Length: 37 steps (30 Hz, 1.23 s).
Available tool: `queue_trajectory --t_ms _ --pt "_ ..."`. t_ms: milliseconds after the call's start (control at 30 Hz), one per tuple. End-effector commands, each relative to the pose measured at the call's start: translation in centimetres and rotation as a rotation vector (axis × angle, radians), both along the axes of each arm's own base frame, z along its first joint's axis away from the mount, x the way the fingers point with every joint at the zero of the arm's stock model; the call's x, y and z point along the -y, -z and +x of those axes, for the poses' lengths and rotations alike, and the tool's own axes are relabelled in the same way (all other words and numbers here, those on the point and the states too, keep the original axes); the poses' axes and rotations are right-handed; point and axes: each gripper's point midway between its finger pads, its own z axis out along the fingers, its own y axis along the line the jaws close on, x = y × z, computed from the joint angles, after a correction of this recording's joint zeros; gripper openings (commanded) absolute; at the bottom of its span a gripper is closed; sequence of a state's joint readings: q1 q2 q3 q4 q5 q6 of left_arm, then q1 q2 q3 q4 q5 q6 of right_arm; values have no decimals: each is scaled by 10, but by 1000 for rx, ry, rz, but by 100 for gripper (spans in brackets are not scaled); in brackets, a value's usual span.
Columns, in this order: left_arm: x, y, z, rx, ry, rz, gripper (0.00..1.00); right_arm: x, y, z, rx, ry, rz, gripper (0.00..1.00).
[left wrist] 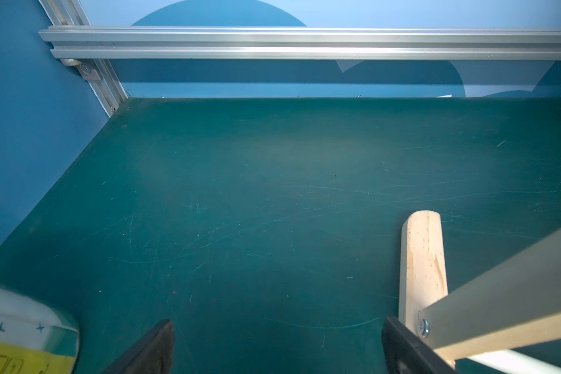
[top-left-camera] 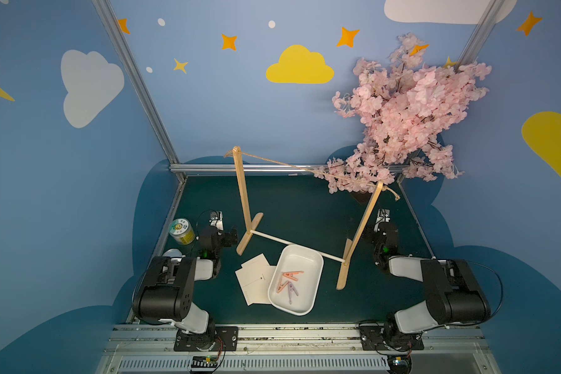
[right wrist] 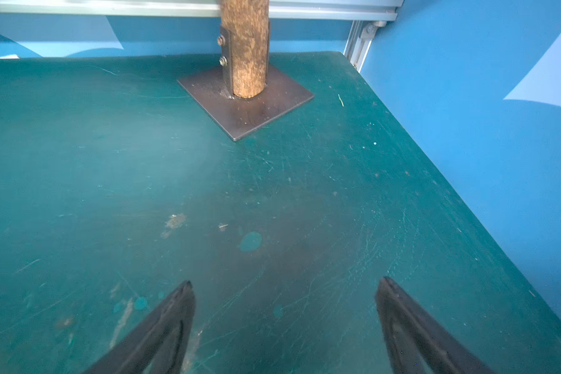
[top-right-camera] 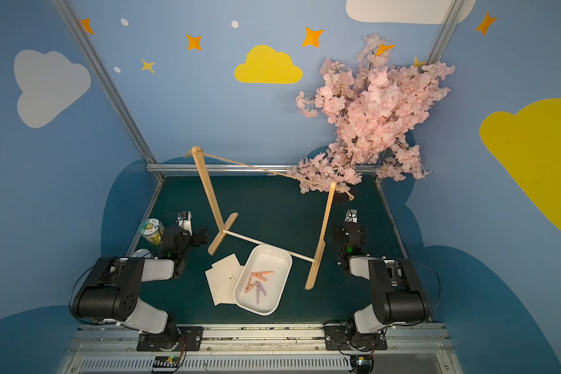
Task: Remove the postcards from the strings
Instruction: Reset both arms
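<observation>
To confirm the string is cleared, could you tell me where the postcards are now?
In both top views, the postcards lie overlapping on the table, just left of the white tray, off the string.

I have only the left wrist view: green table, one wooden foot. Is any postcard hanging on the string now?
Observer: No, the string is bare between the wooden uprights.
Operator: Where are the postcards then?
Observer: The postcards lie overlapping on the table, beside the white tray.
Operator: And the pegs?
Observer: The pegs lie inside that tray.
</observation>
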<state>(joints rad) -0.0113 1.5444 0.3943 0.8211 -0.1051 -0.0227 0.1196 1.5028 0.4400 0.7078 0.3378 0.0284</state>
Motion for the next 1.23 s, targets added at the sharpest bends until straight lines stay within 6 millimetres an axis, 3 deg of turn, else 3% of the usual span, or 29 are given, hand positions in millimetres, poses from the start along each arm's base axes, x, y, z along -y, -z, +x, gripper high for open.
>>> queue_trajectory --t_ms 0,33,100,167,233,333,400,500,1200 --pt "-1 -3 2 15 3 -4 99 -9 -10 1 61 -70 21 88" --pt "-1 -3 2 17 2 -4 99 -6 -1 0 64 -62 29 90" --pt "-1 -3 2 16 3 -4 99 -4 -6 1 127 -64 22 90" --pt "-1 -3 2 16 1 -4 99 -5 1 -1 40 -66 50 90" --pt "-1 -3 2 16 2 -4 99 -4 -5 1 124 -75 31 90" --pt "-1 -3 2 17 1 -4 99 -4 0 -1 50 -68 53 90" --pt "0 -3 2 16 3 -4 99 -4 -4 1 114 -74 37 90" --pt "-1 -4 2 18 2 -4 99 -4 -1 -1 56 -66 52 90" --pt "0 -3 2 17 4 -4 99 -4 -2 0 74 -70 49 90"
